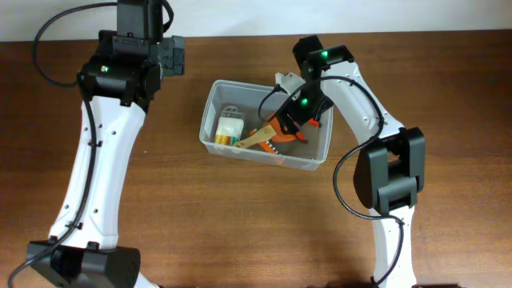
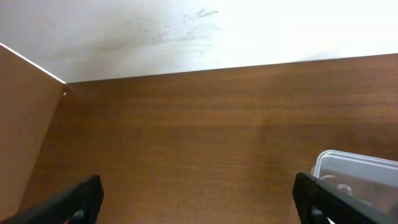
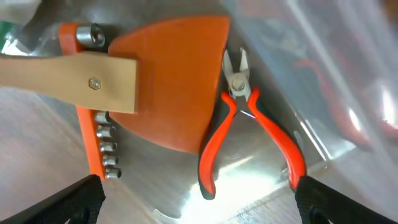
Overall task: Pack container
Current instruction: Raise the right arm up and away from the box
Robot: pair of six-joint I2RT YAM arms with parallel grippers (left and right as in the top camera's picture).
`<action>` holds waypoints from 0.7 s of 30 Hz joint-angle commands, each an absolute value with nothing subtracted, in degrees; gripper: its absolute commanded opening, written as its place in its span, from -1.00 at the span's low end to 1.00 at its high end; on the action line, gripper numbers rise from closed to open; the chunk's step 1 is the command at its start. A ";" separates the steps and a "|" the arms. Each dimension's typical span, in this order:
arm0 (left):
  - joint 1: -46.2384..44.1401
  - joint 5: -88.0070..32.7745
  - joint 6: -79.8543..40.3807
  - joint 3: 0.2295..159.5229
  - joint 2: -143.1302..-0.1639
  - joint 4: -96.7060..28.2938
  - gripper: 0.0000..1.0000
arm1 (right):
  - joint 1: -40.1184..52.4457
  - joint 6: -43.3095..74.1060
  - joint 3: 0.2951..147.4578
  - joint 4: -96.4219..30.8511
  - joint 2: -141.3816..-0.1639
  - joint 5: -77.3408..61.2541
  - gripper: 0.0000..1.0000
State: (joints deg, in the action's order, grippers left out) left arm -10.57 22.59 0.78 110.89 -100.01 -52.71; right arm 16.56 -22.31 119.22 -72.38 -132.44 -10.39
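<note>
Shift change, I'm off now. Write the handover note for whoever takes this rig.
Left gripper: open, empty, over bare table beside the container.
Right gripper: open, empty, low over the container's contents.
In the container: wooden-handled orange scraper, orange-handled cutters, orange socket rail, white box.
Done: those four are packed.
Left: nothing else to pack shows on the table in the overhead view; probably just lift the right gripper clear.

Left wrist cam only catches a corner of the container (image 2: pixel 356 163), rest runs offscreen. The wooden handle (image 3: pixel 62 74) is cut by the right wrist cam's edge, and the white thing (image 1: pixel 231 128) overhead is too tiny to ID.
</note>
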 commanded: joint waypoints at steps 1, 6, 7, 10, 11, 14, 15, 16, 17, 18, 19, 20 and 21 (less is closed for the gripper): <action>-10.44 23.38 -0.01 111.15 -100.05 -52.58 0.98 | 17.21 -21.98 124.62 -73.17 -132.46 -10.81 0.97; -10.44 23.38 -0.01 111.15 -100.05 -52.58 0.98 | 18.28 -21.96 132.68 -77.67 -132.27 -11.64 0.97; -10.44 23.38 -0.01 111.15 -100.05 -52.58 0.98 | 18.48 -21.91 134.85 -78.98 -132.16 -11.62 0.97; -10.44 23.38 -0.01 111.15 -100.05 -52.60 0.99 | 18.79 -15.88 142.87 -82.43 -131.83 -10.66 0.97; -10.44 23.38 -0.01 111.13 -100.05 -52.58 0.98 | 18.63 -13.04 145.82 -83.66 -131.81 -9.93 0.97; -10.44 23.38 -0.01 111.13 -100.05 -52.58 0.99 | 16.88 -3.68 155.39 -87.18 -131.81 -6.04 0.97; -10.44 23.38 -0.01 111.15 -100.05 -52.60 0.99 | 16.03 -0.97 158.47 -87.94 -131.81 -4.56 0.97; -10.44 23.38 -0.01 111.15 -100.05 -52.60 0.99 | 15.00 1.02 161.16 -88.38 -131.81 -3.18 0.97; -10.44 23.38 -0.01 111.15 -100.05 -52.58 0.98 | 13.93 2.11 163.78 -88.68 -131.81 -1.85 0.97; -10.44 23.38 -0.01 111.15 -100.05 -52.60 0.99 | 13.06 2.22 165.62 -88.77 -131.81 -0.91 0.97; -10.44 23.38 -0.01 111.13 -100.05 -52.60 0.99 | 11.97 2.20 167.46 -88.79 -131.81 0.03 0.97; -10.44 23.38 -0.01 111.15 -100.05 -52.60 0.98 | 11.07 2.22 168.75 -88.84 -131.81 0.34 0.97; -10.44 23.38 -0.01 111.15 -100.05 -52.60 0.99 | 9.67 2.22 170.58 -88.92 -131.81 0.27 0.97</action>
